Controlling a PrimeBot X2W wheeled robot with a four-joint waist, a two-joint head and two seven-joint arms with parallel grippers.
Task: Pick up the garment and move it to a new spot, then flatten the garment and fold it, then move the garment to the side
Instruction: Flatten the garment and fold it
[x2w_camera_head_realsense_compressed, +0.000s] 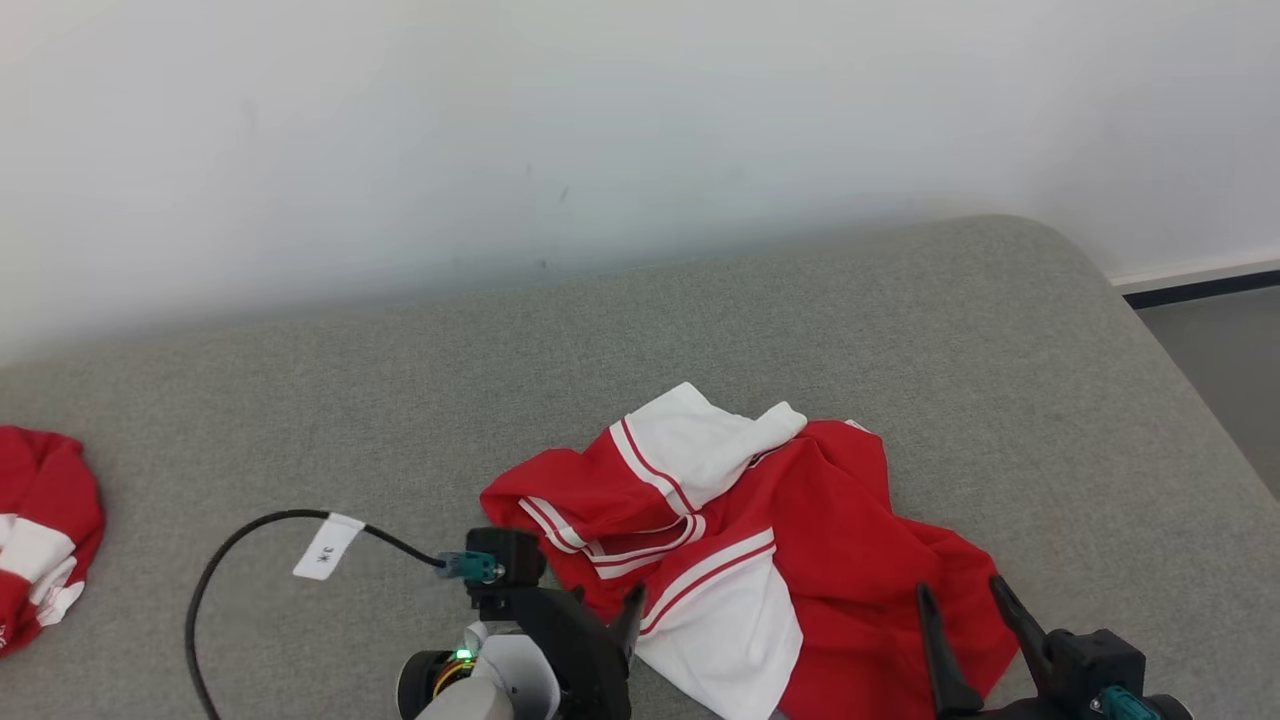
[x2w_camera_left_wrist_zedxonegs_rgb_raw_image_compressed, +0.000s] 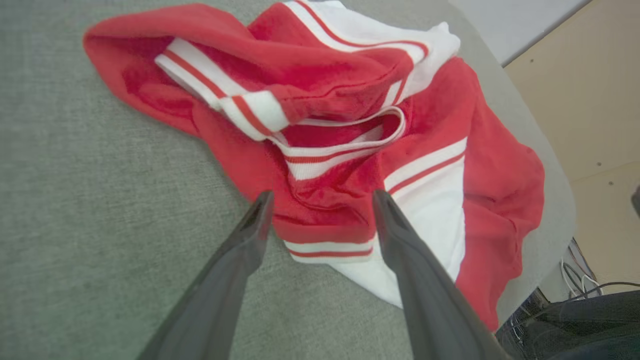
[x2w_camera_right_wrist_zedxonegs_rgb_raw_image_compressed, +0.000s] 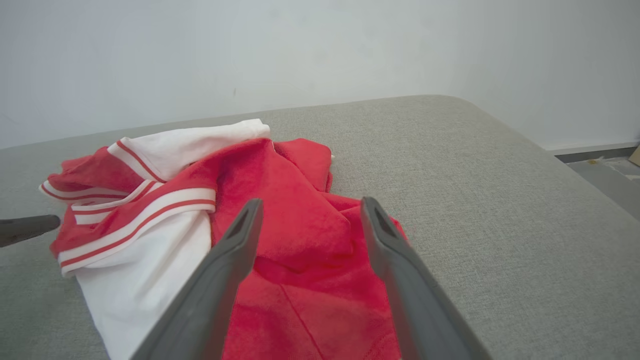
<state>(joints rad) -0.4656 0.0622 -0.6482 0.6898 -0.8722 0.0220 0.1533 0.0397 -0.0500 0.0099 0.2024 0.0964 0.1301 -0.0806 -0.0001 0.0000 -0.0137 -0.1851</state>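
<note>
Nearest the lens: left gripper (x2w_camera_left_wrist_zedxonegs_rgb_raw_image_compressed: 322, 200), dark fingers spread wide, clamping nothing. Hangs over the near-left edge of the garment (x2w_camera_left_wrist_zedxonegs_rgb_raw_image_compressed: 325, 75). Frames a red fold and a striped white hem between its tips; contact with the cloth impossible to judge. Seen from the head: same left gripper (x2w_camera_head_realsense_compressed: 605, 605) at the left edge of the garment (x2w_camera_head_realsense_compressed: 800, 520), one fingertip just over the red cloth.

Right gripper (x2w_camera_right_wrist_zedxonegs_rgb_raw_image_compressed: 311, 204) likewise wide apart, empty. Points across the garment (x2w_camera_right_wrist_zedxonegs_rgb_raw_image_compressed: 150, 260) from its near-right side, red cloth between and beyond the fingers, white panel off to their left. From the head: right gripper (x2w_camera_head_realsense_compressed: 960, 590) with tips over the lower right corner of the red cloth.

Garment itself: red with white panels and red-white stripes, crumpled in a heap, not flattened, not folded. Lies on the grey cushion (x2w_camera_head_realsense_compressed: 700, 320), right of centre in the head view, between the two grippers.

Well apart at the far left edge: second red-and-white heap (x2w_camera_head_realsense_compressed: 40, 520). Beside the left arm: black cable (x2w_camera_head_realsense_compressed: 230, 540) with a white tag (x2w_camera_head_realsense_compressed: 328, 545), looped on the cushion. Behind everything, pale wall (x2w_camera_head_realsense_compressed: 600, 120).
</note>
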